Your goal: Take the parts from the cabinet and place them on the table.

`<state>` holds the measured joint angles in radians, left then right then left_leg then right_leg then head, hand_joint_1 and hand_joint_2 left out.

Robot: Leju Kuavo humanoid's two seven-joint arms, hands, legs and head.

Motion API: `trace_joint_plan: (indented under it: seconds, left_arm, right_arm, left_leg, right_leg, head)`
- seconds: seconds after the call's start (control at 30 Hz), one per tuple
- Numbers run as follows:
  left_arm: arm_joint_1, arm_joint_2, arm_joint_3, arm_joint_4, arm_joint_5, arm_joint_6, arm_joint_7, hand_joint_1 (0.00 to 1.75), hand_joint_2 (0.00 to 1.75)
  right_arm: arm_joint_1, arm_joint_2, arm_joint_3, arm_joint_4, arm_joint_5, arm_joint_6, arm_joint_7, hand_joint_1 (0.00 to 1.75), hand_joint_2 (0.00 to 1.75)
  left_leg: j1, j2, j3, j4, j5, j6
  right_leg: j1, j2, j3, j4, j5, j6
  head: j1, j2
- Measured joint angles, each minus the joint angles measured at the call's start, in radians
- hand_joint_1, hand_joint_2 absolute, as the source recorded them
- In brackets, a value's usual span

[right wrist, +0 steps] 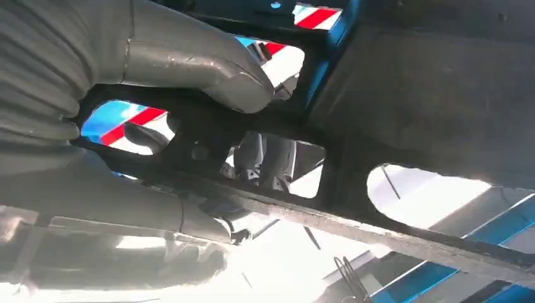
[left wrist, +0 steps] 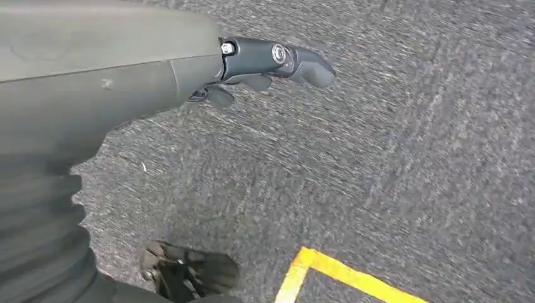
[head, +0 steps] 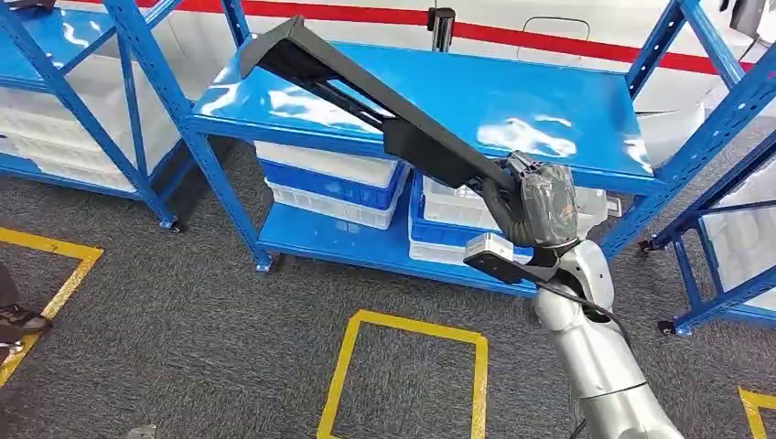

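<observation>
Crates [head: 334, 187] fill blue rack [head: 512, 101] beneath long part [head: 366, 91] gripped by right hand [head: 540, 206].

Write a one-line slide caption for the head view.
Right hand holds a long black part above the blue shelf, with white bins below.

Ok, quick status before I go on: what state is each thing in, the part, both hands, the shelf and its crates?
Long black part: held by one end, raised above the shelf top.
Right hand: grips the part.
Left hand: holds nothing, hangs over the carpet.
Blue shelf: top level bare.
White and blue crates: stacked on the lower level.
</observation>
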<state>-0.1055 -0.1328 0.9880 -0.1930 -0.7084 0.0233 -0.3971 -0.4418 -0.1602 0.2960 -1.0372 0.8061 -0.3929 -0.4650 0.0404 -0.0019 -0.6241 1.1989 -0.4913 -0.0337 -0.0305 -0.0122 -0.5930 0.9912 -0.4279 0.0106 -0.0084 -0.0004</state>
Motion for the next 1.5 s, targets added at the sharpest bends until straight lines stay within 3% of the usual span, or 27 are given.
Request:
trace_joint_plan:
  seconds: [0.03, 0.07, 0.2, 0.23, 0.27, 0.33, 0.37, 0.4, 0.43, 0.5, 0.53, 0.57, 0.67, 0.7, 0.73, 0.77, 0.8, 0.9, 0.97, 1.07, 1.13, 1.23, 1.27, 1.33, 1.4, 1.43, 1.5]
  left_arm:
    - [-0.002, 0.000, 0.000, 0.000, 0.000, 0.000, 0.000, 0.00, 1.75]
    - [-0.005, -0.001, 0.000, 0.000, 0.000, 0.000, 0.000, 0.00, 1.75]
    - [-0.003, 0.000, 0.000, 0.000, -0.001, 0.000, -0.001, 0.00, 1.75]
    - [-0.005, 0.000, 0.000, 0.000, -0.001, 0.000, -0.001, 0.00, 1.75]
    - [-0.007, -0.002, 0.000, 0.000, -0.001, 0.000, -0.001, 0.00, 1.75]
    - [-0.006, 0.000, 0.000, -0.001, -0.001, 0.000, -0.001, 0.00, 1.75]
    - [-0.006, 0.000, 0.000, -0.001, -0.001, 0.000, -0.001, 0.00, 1.75]
    - [-0.006, 0.000, 0.000, -0.001, -0.001, 0.000, -0.001, 0.00, 1.75]
    - [-0.006, -0.001, 0.000, -0.001, -0.001, 0.000, -0.001, 0.00, 1.75]
    - [-0.006, -0.002, 0.000, -0.001, -0.001, 0.000, -0.001, 0.00, 1.75]
    - [-0.007, -0.002, 0.000, -0.001, -0.001, 0.000, -0.001, 0.00, 1.75]
    - [-0.007, -0.003, 0.000, -0.001, -0.001, 0.000, -0.001, 0.00, 1.75]
    - [-0.007, -0.003, 0.000, -0.001, -0.001, 0.001, -0.001, 0.00, 1.75]
    - [-0.004, -0.002, 0.000, -0.001, -0.001, 0.000, -0.001, 0.00, 1.75]
    - [-0.004, -0.001, 0.000, -0.001, -0.001, -0.001, -0.001, 0.00, 1.75]
    - [-0.004, -0.002, 0.000, -0.001, -0.001, -0.002, -0.001, 0.00, 1.75]
    - [-0.005, 0.000, 0.000, -0.001, -0.002, -0.002, -0.001, 0.00, 1.75]
    - [-0.005, 0.002, 0.000, -0.001, -0.005, -0.002, -0.001, 0.00, 1.75]
    - [-0.005, 0.002, 0.000, -0.001, -0.009, -0.002, -0.001, 0.00, 1.75]
    - [-0.009, 0.003, 0.000, -0.002, -0.010, -0.005, -0.002, 0.00, 1.75]
    - [-0.014, 0.003, 0.000, -0.002, -0.008, -0.012, -0.005, 0.00, 1.75]
    - [-0.014, 0.002, 0.000, -0.002, -0.003, -0.014, -0.008, 0.00, 1.75]
    - [-0.014, 0.001, 0.000, -0.002, -0.003, -0.014, -0.008, 0.00, 1.75]
    - [-0.019, -0.003, 0.000, -0.002, -0.003, -0.014, -0.008, 0.00, 1.75]
    - [-0.019, -0.003, 0.000, -0.003, -0.003, -0.014, -0.008, 0.00, 1.75]
    - [-0.019, -0.003, 0.000, -0.003, -0.004, -0.015, -0.008, 0.00, 1.75]
    - [-0.018, -0.006, 0.000, -0.003, -0.006, -0.015, -0.008, 0.00, 1.75]
  right_arm:
    - [-0.001, 0.000, -0.002, -0.001, 0.000, 0.000, 0.000, 1.75, 1.75]
    - [-0.001, 0.000, -0.005, -0.005, 0.000, 0.000, 0.000, 1.75, 1.75]
    - [0.001, 0.000, -0.006, -0.007, 0.000, 0.000, -0.001, 1.75, 1.75]
    - [0.003, -0.001, -0.007, -0.007, 0.000, 0.000, -0.001, 1.75, 1.75]
    - [0.003, -0.002, -0.007, -0.007, -0.001, 0.000, -0.001, 1.75, 1.75]
    - [0.004, -0.003, -0.008, -0.007, -0.001, 0.000, -0.001, 1.75, 1.75]
    - [0.004, -0.003, -0.008, -0.007, -0.001, 0.000, -0.001, 1.75, 1.75]
    - [0.007, -0.003, -0.008, -0.007, -0.001, 0.000, -0.001, 1.75, 1.75]
    - [0.008, -0.003, -0.008, -0.007, -0.001, 0.000, -0.001, 1.75, 1.75]
    - [0.007, -0.003, -0.008, -0.007, -0.001, 0.000, -0.001, 1.75, 1.75]
    - [0.004, -0.003, -0.008, -0.007, -0.001, 0.000, -0.001, 1.75, 1.75]
    - [0.000, -0.003, -0.008, -0.009, 0.000, 0.000, -0.001, 1.75, 1.75]
    - [-0.002, -0.002, -0.010, -0.012, -0.001, 0.000, -0.001, 1.75, 1.75]
    - [-0.002, 0.000, -0.009, -0.011, 0.000, 0.001, -0.001, 1.75, 1.75]
    - [-0.004, 0.002, -0.009, -0.012, 0.000, 0.001, -0.001, 1.75, 1.75]
    - [-0.006, 0.003, -0.010, -0.013, -0.001, 0.001, -0.001, 1.75, 1.75]
    - [-0.007, 0.003, -0.015, -0.013, -0.003, 0.000, 0.000, 1.75, 1.75]
    - [-0.003, 0.005, -0.025, -0.020, -0.010, 0.000, 0.002, 1.75, 1.75]
    - [0.003, 0.005, -0.034, -0.027, -0.014, 0.000, 0.002, 1.75, 1.75]
    - [0.008, 0.008, -0.050, -0.040, -0.014, -0.002, 0.005, 1.75, 1.75]
    - [0.008, 0.014, -0.068, -0.056, -0.011, -0.002, 0.011, 1.75, 1.75]
    - [0.009, 0.032, -0.095, -0.080, -0.009, 0.007, 0.022, 1.75, 1.75]
    - [0.012, 0.034, -0.101, -0.084, -0.009, 0.010, 0.023, 1.75, 1.75]
    - [0.015, 0.035, -0.119, -0.094, -0.011, 0.015, 0.024, 1.75, 1.75]
    - [0.020, 0.038, -0.137, -0.103, -0.012, 0.019, 0.025, 1.75, 1.75]
    - [0.024, 0.039, -0.142, -0.106, -0.012, 0.022, 0.024, 1.75, 1.75]
    - [0.032, 0.042, -0.155, -0.113, -0.015, 0.039, 0.024, 1.75, 1.75]
  left_leg:
    - [0.006, 0.001, 0.067, -0.088, 0.003, -0.004]
    - [0.005, -0.002, 0.113, -0.158, -0.026, -0.009]
    - [-0.019, -0.002, 0.087, -0.177, -0.008, 0.041]
    - [-0.012, 0.005, 0.078, -0.185, 0.009, 0.062]
    - [-0.016, 0.003, 0.057, -0.186, 0.025, 0.078]
    - [-0.020, 0.004, 0.029, -0.185, 0.048, 0.086]
    - [-0.024, 0.004, 0.010, -0.185, 0.063, 0.088]
    - [-0.026, 0.004, -0.005, -0.185, 0.076, 0.088]
    - [-0.028, 0.004, -0.023, -0.184, 0.090, 0.087]
    - [-0.029, 0.004, -0.058, -0.184, 0.119, 0.081]
    - [-0.029, 0.003, -0.066, -0.182, 0.131, 0.077]
    - [-0.034, 0.002, -0.074, -0.181, 0.140, 0.069]
    - [-0.031, 0.003, -0.074, -0.190, 0.174, 0.052]
    - [-0.030, 0.000, -0.079, -0.194, 0.183, 0.045]
    - [-0.024, -0.001, -0.091, -0.175, 0.140, 0.039]
    - [-0.022, 0.000, -0.104, -0.128, 0.064, 0.034]
    - [-0.021, -0.001, -0.122, -0.047, -0.011, 0.028]
    - [-0.020, -0.001, -0.144, 0.101, -0.073, 0.018]
    - [-0.016, -0.001, -0.117, 0.122, -0.033, 0.013]
    - [-0.008, 0.000, 0.024, -0.042, 0.028, 0.013]
    - [-0.016, -0.004, 0.094, -0.162, -0.022, 0.018]
    - [-0.028, -0.004, 0.083, -0.168, -0.012, 0.041]
    - [-0.028, -0.001, 0.075, -0.181, 0.004, 0.057]
    - [-0.026, 0.004, 0.053, -0.188, 0.030, 0.086]
    - [-0.027, 0.005, 0.025, -0.188, 0.053, 0.094]
    - [-0.027, 0.005, 0.011, -0.188, 0.063, 0.093]
    - [-0.027, 0.005, -0.017, -0.187, 0.084, 0.089]
  right_leg:
    - [0.000, 0.000, -0.009, 0.011, 0.003, 0.006]
    - [0.005, -0.001, -0.023, 0.022, 0.006, 0.010]
    - [0.014, -0.003, -0.040, 0.010, 0.047, 0.056]
    - [0.006, -0.002, -0.052, 0.021, 0.033, 0.056]
    - [0.007, 0.000, -0.080, 0.061, -0.025, 0.041]
    - [0.005, 0.001, -0.114, 0.191, -0.124, 0.029]
    - [0.005, 0.002, -0.131, 0.278, -0.161, 0.031]
    - [0.008, 0.005, -0.131, 0.325, -0.165, 0.039]
    - [0.009, 0.007, -0.111, 0.331, -0.146, 0.051]
    - [0.010, 0.008, -0.003, 0.213, -0.082, 0.066]
    - [0.013, 0.008, 0.070, 0.119, -0.085, 0.059]
    - [0.022, 0.009, 0.154, 0.008, -0.128, 0.041]
    - [0.036, 0.013, 0.136, -0.010, -0.124, 0.016]
    - [0.028, 0.012, 0.130, -0.013, -0.110, 0.003]
    - [0.011, 0.006, 0.119, -0.014, -0.096, -0.006]
    - [0.013, 0.005, 0.103, -0.013, -0.082, -0.023]
    - [0.015, 0.005, 0.095, -0.012, -0.066, -0.028]
    - [0.018, 0.004, 0.060, -0.009, -0.040, -0.026]
    - [0.017, 0.004, 0.032, -0.003, -0.023, -0.021]
    - [0.014, 0.004, -0.004, 0.016, -0.009, -0.006]
    - [0.021, 0.002, -0.020, 0.025, 0.001, 0.007]
    - [0.019, 0.001, -0.027, 0.018, 0.027, 0.029]
    - [0.025, 0.003, -0.034, 0.014, 0.036, 0.040]
    - [0.020, 0.006, -0.071, 0.067, -0.035, 0.026]
    - [0.015, 0.007, -0.115, 0.226, -0.136, 0.014]
    - [0.015, 0.008, -0.129, 0.290, -0.159, 0.018]
    - [0.012, 0.008, -0.103, 0.320, -0.142, 0.041]
  head:
    - [-0.001, 0.000]
    - [-0.003, 0.000]
    - [0.001, 0.000]
    - [0.000, 0.000]
    - [0.005, 0.000]
    - [0.011, 0.000]
    - [0.010, 0.000]
    - [0.011, 0.000]
    - [0.011, 0.000]
    - [0.011, 0.000]
    - [0.011, 0.000]
    - [0.011, 0.000]
    - [0.006, 0.000]
    - [0.004, 0.000]
    - [0.004, 0.000]
    - [0.001, 0.000]
    - [0.000, 0.000]
    - [-0.001, 0.000]
    - [-0.001, 0.000]
    - [-0.001, 0.000]
    - [0.000, 0.000]
    - [0.002, 0.000]
    - [0.002, 0.000]
    - [0.006, 0.000]
    - [0.008, 0.000]
    - [0.010, 0.000]
    - [0.012, 0.000]
